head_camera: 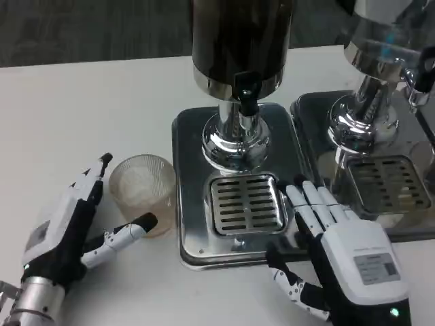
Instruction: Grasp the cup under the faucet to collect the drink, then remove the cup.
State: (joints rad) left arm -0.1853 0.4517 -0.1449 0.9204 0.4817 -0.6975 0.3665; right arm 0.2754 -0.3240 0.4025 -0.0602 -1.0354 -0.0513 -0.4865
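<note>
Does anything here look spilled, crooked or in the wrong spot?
No spill or damage stands out. The one oddity: the frosted ribbed glass cup stands upright on the white table, left of the slotted metal drip grate, not under the dark dispenser's black faucet. The left hand is beside it.

Cup (pixel 142 194) on the table (pixel 88 109), just left of the tray (pixel 189 129); dispenser (pixel 239 75) on that tray, grate (pixel 247 202) before its base. Second dispenser (pixel 380 68) at right. Left hand (pixel 64 234) beside cup; right hand (pixel 340 248) over the tray's right front edge.
</note>
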